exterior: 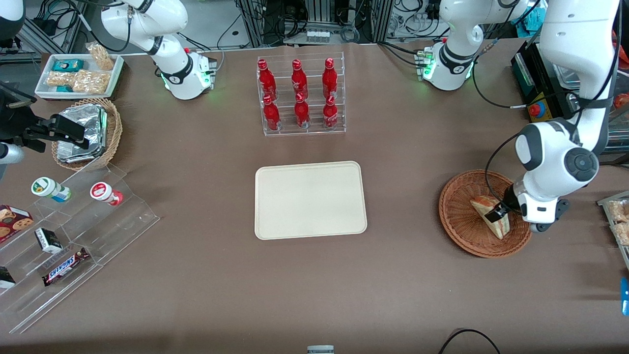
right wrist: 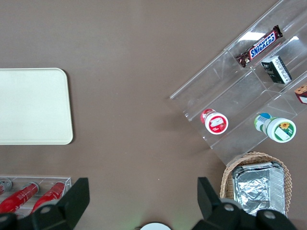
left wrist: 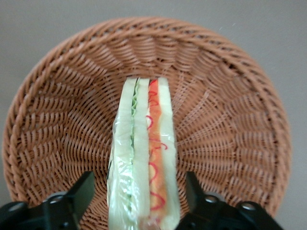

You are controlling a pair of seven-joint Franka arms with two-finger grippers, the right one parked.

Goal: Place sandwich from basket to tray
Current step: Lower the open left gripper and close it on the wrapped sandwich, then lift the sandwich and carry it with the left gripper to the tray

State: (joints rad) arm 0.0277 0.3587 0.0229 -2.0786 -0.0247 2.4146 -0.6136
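The sandwich (exterior: 484, 204), a clear-wrapped white-bread wedge with green and red filling, stands on edge in the reddish-brown wicker basket (exterior: 459, 231) toward the working arm's end of the table. My left gripper (exterior: 495, 214) is over the basket, open, its two black fingers (left wrist: 82, 190) straddling the sandwich (left wrist: 144, 143) with a small gap on each side. In the left wrist view the basket (left wrist: 57, 120) fills the frame around the sandwich. The cream-beige tray (exterior: 309, 199) lies flat mid-table with nothing on it.
A clear rack of red bottles (exterior: 300, 96) stands farther from the front camera than the tray. Toward the parked arm's end are a stepped acrylic shelf with snacks (exterior: 73, 236), a paler basket of foil packs (exterior: 91, 130) and a white snack tray (exterior: 81, 73).
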